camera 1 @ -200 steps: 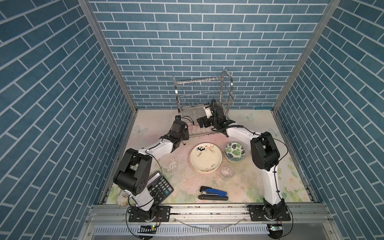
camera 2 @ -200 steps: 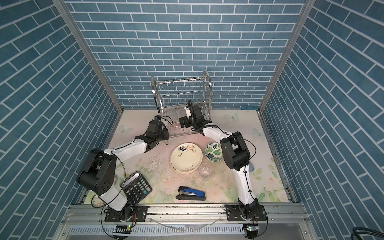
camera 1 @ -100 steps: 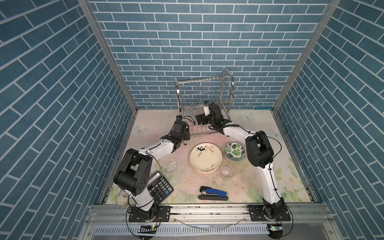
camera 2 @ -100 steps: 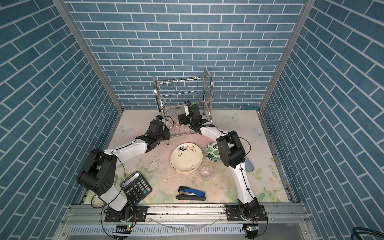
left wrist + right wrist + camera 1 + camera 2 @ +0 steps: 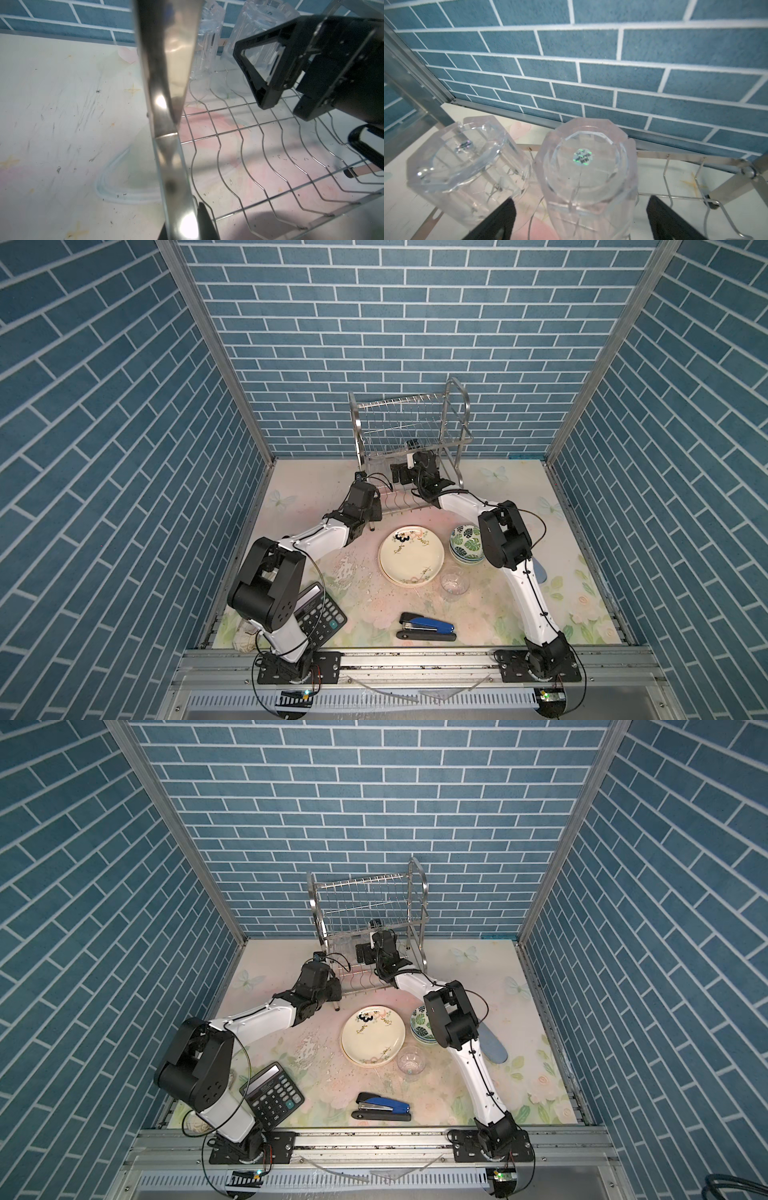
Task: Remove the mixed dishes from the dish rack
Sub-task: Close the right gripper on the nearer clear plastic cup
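Note:
The dish rack (image 5: 409,427) (image 5: 365,903), shiny steel wire, stands at the back wall. My left gripper (image 5: 376,506) (image 5: 187,226) is shut on the flat steel bar of its left side frame (image 5: 166,145). My right gripper (image 5: 401,472) (image 5: 581,218) reaches into the lower tier and is open. Its fingers (image 5: 500,218) straddle an upturned clear tumbler (image 5: 583,172) with a gap on each side. A second upturned tumbler (image 5: 460,158) leans beside it. On the table lie a stack of cream floral plates (image 5: 411,556), the green-leaf bowl (image 5: 464,545) on stacked bowls, and an upright tumbler (image 5: 454,583).
A blue stapler (image 5: 428,626) lies near the front edge and a black calculator (image 5: 318,620) at the front left under the left arm. A blue oval object (image 5: 492,1044) lies behind the right arm. The rack's upper shelf (image 5: 407,406) hangs over my right gripper.
My right arm has pushed deeper into the rack's lower tier, elbow drawing in over the bowls. The left arm has not moved.

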{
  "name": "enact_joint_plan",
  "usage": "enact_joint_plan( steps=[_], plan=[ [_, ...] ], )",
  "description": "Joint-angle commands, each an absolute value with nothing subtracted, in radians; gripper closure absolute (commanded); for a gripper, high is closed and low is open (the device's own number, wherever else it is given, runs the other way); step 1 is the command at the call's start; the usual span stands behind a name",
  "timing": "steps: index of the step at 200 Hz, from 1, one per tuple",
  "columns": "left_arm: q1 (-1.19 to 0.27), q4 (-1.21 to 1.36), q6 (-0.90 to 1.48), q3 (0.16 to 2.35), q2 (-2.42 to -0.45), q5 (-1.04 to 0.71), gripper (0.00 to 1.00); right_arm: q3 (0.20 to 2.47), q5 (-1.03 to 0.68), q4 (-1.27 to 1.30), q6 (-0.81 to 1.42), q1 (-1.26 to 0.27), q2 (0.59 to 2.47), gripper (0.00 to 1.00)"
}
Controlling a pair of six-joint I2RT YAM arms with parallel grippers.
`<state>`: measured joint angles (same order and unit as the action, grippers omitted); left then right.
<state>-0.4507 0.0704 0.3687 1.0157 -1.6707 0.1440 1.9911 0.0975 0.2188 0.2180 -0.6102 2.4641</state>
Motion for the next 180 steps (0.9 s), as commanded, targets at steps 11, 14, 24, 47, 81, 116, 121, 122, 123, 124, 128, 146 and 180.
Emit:
enact_joint_plan(
  steps=[11, 14, 24, 47, 81, 116, 121, 122, 123, 124, 128, 146, 180],
  plan=[
    [-0.502, -0.055, 0.203, 0.999, -1.669, 0.051, 1.0, 2.1, 0.138, 0.153, 0.278, -0.58, 2.53, 0.01],
    [-0.502, -0.055, 0.204, 0.999, -1.671, 0.05, 1.0, 2.103, 0.14, 0.152, 0.278, -0.58, 2.533, 0.01],
    [-0.502, -0.055, 0.203, 0.999, -1.673, 0.049, 1.0, 2.117, 0.153, 0.15, 0.279, -0.578, 2.545, 0.01],
    [-0.502, -0.054, 0.203, 1.002, -1.676, 0.048, 1.0, 2.123, 0.166, 0.16, 0.285, -0.57, 2.553, 0.04],
    [-0.503, -0.057, 0.205, 1.008, -1.683, 0.047, 1.0, 2.095, 0.145, 0.197, 0.294, -0.559, 2.543, 0.18],
    [-0.501, -0.061, 0.207, 1.01, -1.693, 0.046, 1.0, 2.063, 0.139, 0.228, 0.287, -0.554, 2.523, 0.39],
    [-0.502, -0.063, 0.208, 1.011, -1.694, 0.046, 1.0, 2.057, 0.135, 0.231, 0.287, -0.552, 2.519, 0.42],
    [-0.502, -0.063, 0.209, 1.011, -1.694, 0.046, 1.0, 2.055, 0.134, 0.232, 0.287, -0.552, 2.517, 0.43],
    [-0.502, -0.062, 0.209, 1.011, -1.694, 0.046, 1.0, 2.053, 0.134, 0.232, 0.287, -0.553, 2.516, 0.44],
    [-0.501, -0.062, 0.209, 1.011, -1.694, 0.046, 1.0, 2.052, 0.132, 0.233, 0.287, -0.553, 2.515, 0.45],
    [-0.502, -0.061, 0.21, 1.011, -1.696, 0.046, 1.0, 2.043, 0.13, 0.234, 0.287, -0.552, 2.511, 0.48],
    [-0.502, -0.061, 0.216, 1.015, -1.699, 0.048, 1.0, 1.987, 0.111, 0.263, 0.294, -0.553, 2.474, 0.6],
    [-0.498, -0.068, 0.215, 1.037, -1.72, 0.05, 1.0, 1.85, 0.047, 0.307, 0.353, -0.555, 2.382, 0.82]
  ],
)
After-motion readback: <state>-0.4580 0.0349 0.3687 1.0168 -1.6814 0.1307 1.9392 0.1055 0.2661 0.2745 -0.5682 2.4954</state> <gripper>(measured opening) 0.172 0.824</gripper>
